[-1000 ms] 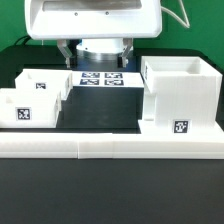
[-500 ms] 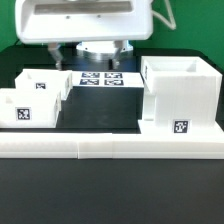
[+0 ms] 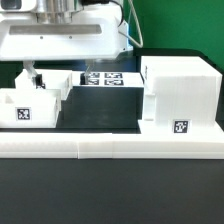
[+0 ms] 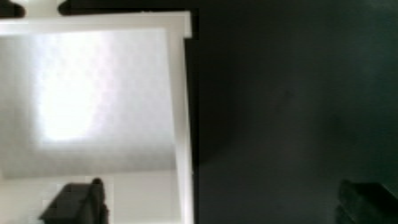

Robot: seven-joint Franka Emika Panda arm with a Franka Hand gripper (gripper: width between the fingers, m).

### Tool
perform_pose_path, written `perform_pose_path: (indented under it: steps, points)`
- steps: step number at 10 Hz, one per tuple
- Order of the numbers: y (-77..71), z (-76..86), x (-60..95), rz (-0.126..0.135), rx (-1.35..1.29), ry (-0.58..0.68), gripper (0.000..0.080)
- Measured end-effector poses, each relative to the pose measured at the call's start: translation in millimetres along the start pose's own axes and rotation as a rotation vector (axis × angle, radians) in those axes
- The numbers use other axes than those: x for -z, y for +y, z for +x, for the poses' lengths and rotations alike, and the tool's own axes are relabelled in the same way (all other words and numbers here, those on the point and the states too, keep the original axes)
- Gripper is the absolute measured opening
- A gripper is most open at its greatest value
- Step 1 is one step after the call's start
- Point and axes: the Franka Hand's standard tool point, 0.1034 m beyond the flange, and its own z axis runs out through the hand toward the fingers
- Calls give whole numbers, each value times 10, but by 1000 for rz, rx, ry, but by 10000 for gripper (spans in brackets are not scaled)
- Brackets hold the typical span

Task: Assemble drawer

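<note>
The drawer's large white casing stands at the exterior view's right, a tag on its front. Two smaller white trays stand at the left: a front one and a rear one, each tagged. My gripper hangs open and empty just above the front tray. In the wrist view a tray's pale inside fills one side. My gripper straddles that tray's wall: one dark finger is over the tray, the other over the black table.
The marker board lies flat at the back between trays and casing. A long low white border wall runs along the front. Black table lies between the trays and the casing.
The gripper has moved to the exterior view's left, from above the marker board to above the front tray. The drawer parts have not moved.
</note>
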Motion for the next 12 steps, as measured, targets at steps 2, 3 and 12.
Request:
perform_pose_path:
  steps: [2, 3, 12]
  points:
    - [21, -89, -160, -9, 8, -15, 649]
    - [32, -145, -239, -15, 16, -19, 649]
    - [70, -248, -467, -42, 25, -11, 435]
